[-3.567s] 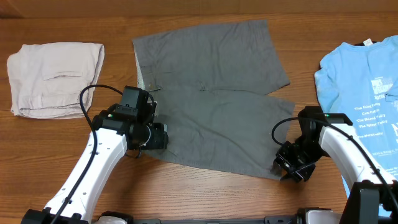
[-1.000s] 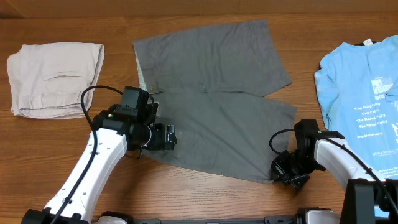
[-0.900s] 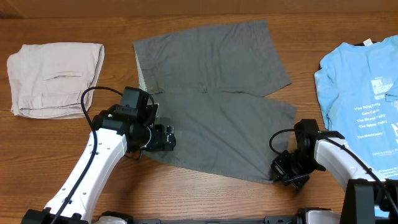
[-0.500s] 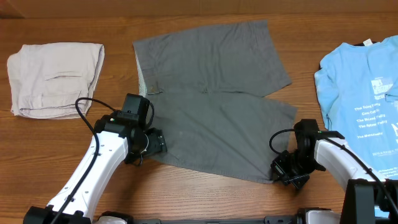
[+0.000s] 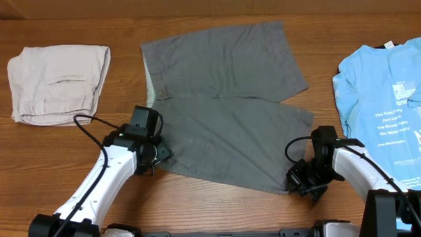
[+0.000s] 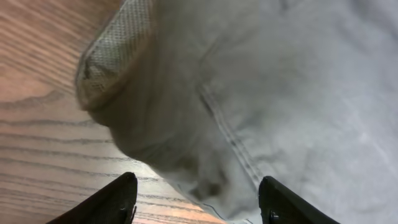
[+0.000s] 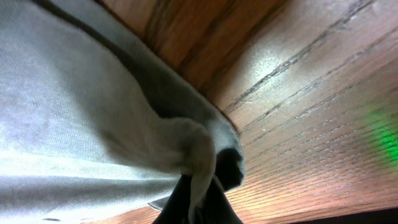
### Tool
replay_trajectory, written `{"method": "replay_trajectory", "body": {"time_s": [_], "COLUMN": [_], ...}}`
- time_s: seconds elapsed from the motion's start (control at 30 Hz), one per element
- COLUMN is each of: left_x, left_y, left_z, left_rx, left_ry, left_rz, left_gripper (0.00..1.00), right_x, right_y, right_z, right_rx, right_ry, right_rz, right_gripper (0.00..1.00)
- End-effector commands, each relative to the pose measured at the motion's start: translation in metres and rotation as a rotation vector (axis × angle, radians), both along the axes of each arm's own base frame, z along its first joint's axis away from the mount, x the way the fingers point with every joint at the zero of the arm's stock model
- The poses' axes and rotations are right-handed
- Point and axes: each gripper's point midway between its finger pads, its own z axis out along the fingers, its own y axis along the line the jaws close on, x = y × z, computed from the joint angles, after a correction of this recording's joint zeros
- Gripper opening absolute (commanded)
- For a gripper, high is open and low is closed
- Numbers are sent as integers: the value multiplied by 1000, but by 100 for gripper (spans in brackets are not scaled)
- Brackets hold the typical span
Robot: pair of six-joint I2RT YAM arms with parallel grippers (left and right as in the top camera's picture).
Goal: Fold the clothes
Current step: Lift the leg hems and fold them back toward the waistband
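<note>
The clothes (image 5: 223, 105), dark-grey shorts, lie spread flat in the middle of the wooden table, waistband to the left and legs to the right. My left gripper (image 5: 160, 153) is low at the near waistband corner. In the left wrist view its fingers (image 6: 118, 199) stand apart, straddling the bunched edge of the clothes (image 6: 205, 124), and the left gripper (image 6: 199, 208) is open. My right gripper (image 5: 297, 183) sits at the near leg's hem corner. The right wrist view shows the right gripper (image 7: 196, 199) shut on a pinched fold of the clothes (image 7: 93, 112).
A pale beige folded garment (image 5: 59, 82) lies at the far left. A light-blue T-shirt with white print (image 5: 385, 99) lies at the right edge. Bare wooden table (image 5: 217, 204) runs along the front, between the two arms.
My left gripper has slid back from over the cloth toward the front left to the waistband corner, and its jaws have stayed open. The right gripper has closed on the hem.
</note>
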Motion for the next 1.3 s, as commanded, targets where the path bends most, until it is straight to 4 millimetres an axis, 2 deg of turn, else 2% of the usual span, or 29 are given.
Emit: {"method": "replay_trajectory", "body": {"time_s": [0.0, 0.17, 0.33, 0.43, 0.67, 0.87, 0.93, 1.03, 1.27], "left_x": [0, 1, 2, -1, -4, -5, -4, -7, -19], "left_y": [16, 29, 29, 26, 26, 25, 25, 25, 26], "left_z": [-6, -6, -8, -15, -27, -27, -27, -27, -28], "left_rx": [10, 10, -2, -17, -23, -23, -23, -21, -6], "left_ry": [6, 8, 4, 3, -10, -9, -9, -2, 48], "left_rz": [104, 157, 160, 155, 155, 154, 154, 138, 68], "left_gripper": [65, 64, 52, 55, 53, 36, 16, 4, 4], "right_x": [1, 2, 3, 3, 3, 3, 3, 4, 6], "right_y": [-8, -10, -10, -10, -10, -10, -10, -10, -10], "right_z": [-4, -5, -5, -5, -5, -5, -5, -5, -4], "right_rx": [-54, -64, -64, -64, -64, -64, -64, -65, -63], "right_ry": [-18, -20, -24, -23, -23, -24, -26, -27, -34], "right_rz": [18, 20, 20, 19, 19, 20, 19, 19, 19], "right_gripper": [4, 4, 4, 4, 4, 4, 4, 4, 4]}}
